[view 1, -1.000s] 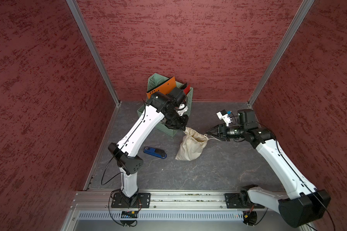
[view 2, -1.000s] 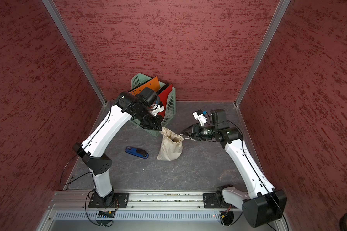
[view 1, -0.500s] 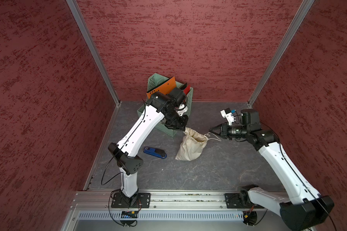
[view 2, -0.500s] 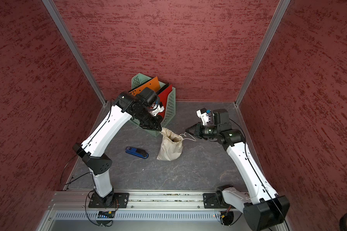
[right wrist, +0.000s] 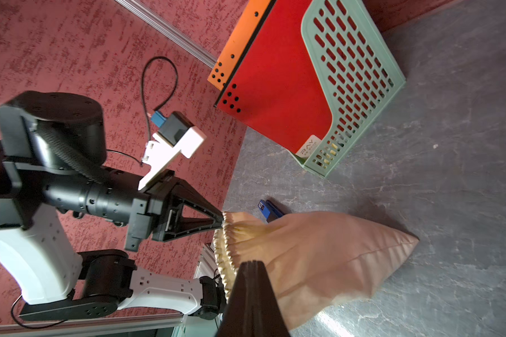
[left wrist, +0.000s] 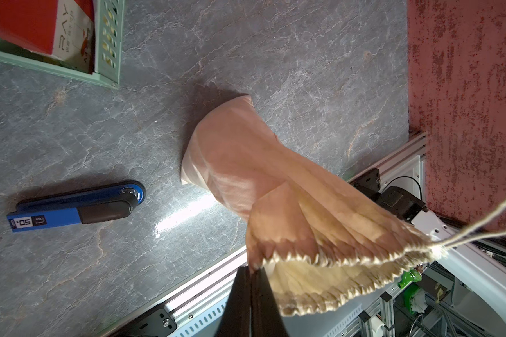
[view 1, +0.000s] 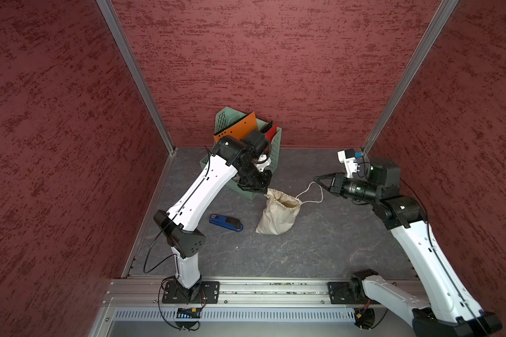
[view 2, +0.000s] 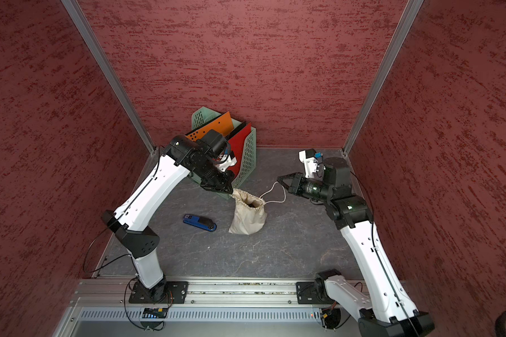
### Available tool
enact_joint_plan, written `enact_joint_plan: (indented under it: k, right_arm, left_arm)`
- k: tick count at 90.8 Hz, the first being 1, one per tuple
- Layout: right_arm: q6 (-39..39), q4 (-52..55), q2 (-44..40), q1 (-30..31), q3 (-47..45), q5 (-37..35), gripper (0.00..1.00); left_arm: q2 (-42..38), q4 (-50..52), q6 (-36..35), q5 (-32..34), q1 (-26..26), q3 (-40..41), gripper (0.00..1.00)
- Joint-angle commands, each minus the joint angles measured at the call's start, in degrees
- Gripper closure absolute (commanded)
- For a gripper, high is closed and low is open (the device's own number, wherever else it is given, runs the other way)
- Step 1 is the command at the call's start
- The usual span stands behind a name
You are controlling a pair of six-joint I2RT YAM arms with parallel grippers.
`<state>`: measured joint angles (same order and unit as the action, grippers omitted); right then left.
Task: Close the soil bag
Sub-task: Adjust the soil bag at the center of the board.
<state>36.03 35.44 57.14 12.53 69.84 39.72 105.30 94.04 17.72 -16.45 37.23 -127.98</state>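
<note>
While the soil bag (view 1: 276, 216) stands open on the worktop (view 1: 319, 242), a top view shows the left fingers (view 1: 259, 189) pinching its rim as an anchor. The right fingers (view 1: 319, 178) look closed on the cord (view 1: 305, 190), ready to draw it. Left wrist view: rim clamped, mouth gaping. Right wrist view: tips closed, cord hidden.

The cord (left wrist: 450, 241) runs off the edge of the left wrist picture. In the right wrist view it is out of sight. There the soil bag (right wrist: 319, 256) hides all but 1 end of the blue stapler (right wrist: 268, 210), and the picture's edge cuts the closed right gripper (right wrist: 250, 264). In both top views the left arm (view 1: 200, 192) masks the lower front of the green file holder (view 1: 275, 146).
</note>
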Motion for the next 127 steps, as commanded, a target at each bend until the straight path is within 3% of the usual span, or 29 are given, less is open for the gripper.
enact_joint_plan:
  k: [1,25,42,72,85,105,127]
  right_arm:
    - [-0.2,0.3,-2.5,-0.2,0.4,-0.3,1.00]
    - [0.8,9.7,-9.7,-0.2,-5.9,-2.9,1.00]
    - [4.2,4.7,-11.7,-0.3,-12.5,4.9,1.00]
    - [6.9,-7.1,-5.5,-0.3,-15.1,12.5,1.00]
    - [4.9,-6.1,-3.5,-0.3,-14.6,14.1,0.79]
    - [3.6,-4.7,-3.1,-0.5,-15.8,14.7,0.68]
    - [4.1,-3.6,-3.6,-1.1,-17.0,15.5,0.49]
  left_arm:
    - [-1.1,1.1,0.9,1.3,-1.3,0.7,0.96]
    - [-0.7,2.3,0.9,1.2,-1.9,-1.8,0.97]
    - [-0.4,1.7,0.5,-0.1,-1.0,-2.8,0.97]
    - [0.7,1.7,-1.8,-0.7,2.5,-4.1,0.97]
    - [0.3,2.0,-1.9,-0.3,2.7,-3.9,0.97]
    - [0.2,2.6,-2.5,0.1,2.6,-3.9,0.97]
    - [0.3,3.1,-3.3,0.1,2.2,-4.5,0.97]
